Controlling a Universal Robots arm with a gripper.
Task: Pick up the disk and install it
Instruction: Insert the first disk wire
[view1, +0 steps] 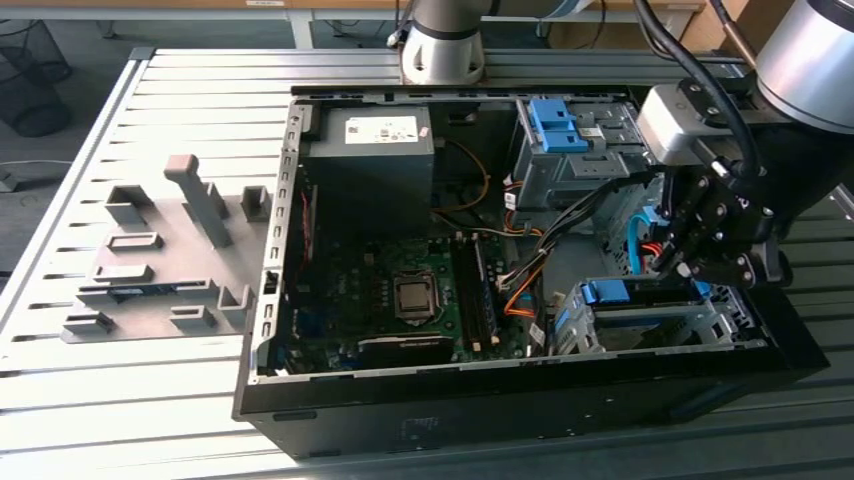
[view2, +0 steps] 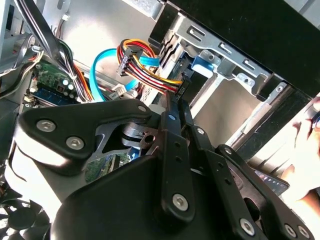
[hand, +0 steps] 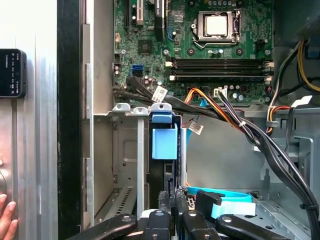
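Disk (hand: 164, 143) upright (edge-on) in cage (hand: 125, 150).

Your disk (view1: 627, 295), showing its blue plastic frame (hand: 164, 142), sits on edge inside the metal drive cage (view1: 641, 325) at the case's front corner, blue tab up.

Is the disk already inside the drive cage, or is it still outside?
Inside. The disk stands on edge in a slot of the drive cage, its blue frame showing at the opening, with the claw just beside it.
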